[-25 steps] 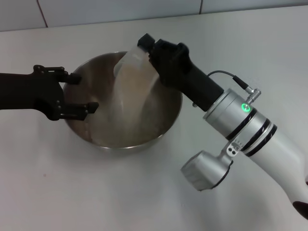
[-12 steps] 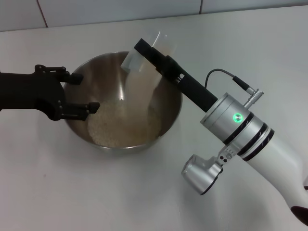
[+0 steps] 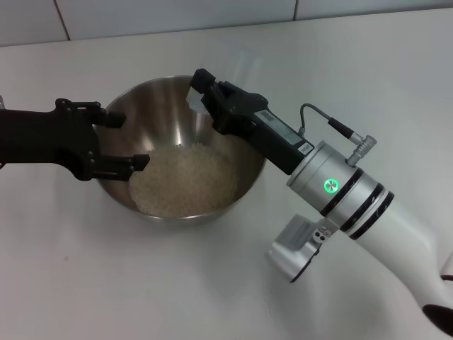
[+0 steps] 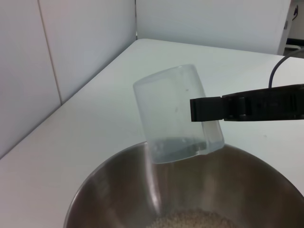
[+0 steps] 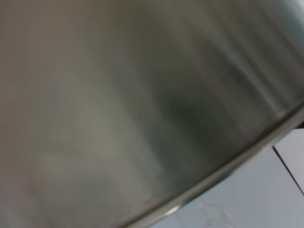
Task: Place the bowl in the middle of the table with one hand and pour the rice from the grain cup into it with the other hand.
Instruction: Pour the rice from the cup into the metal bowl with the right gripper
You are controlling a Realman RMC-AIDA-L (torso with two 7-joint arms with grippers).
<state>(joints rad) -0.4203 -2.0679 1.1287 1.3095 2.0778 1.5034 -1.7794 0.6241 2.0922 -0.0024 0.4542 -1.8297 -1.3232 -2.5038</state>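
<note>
No writing is legible on anything. The right tool (image 3: 200,88) grips the emptied grain cup (image 4: 176,115) above the bowl (image 3: 141,99), which holds the rice (image 3: 185,175) mid-desk (image 3: 106,283). The left tool (image 3: 126,139), jaws apart, straddles the bowl's rim.

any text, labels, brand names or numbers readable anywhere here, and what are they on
No readable text in any view.
Pale label on the right gripper's black body: too small to read.
Clear plastic grain cup: faint marks on its wall, not legible.
Stainless-steel mixing bowl, cream rice, white table, left gripper: no markings visible.
Green light on the right arm's silver wrist: a plain lit dot, no characters.
</note>
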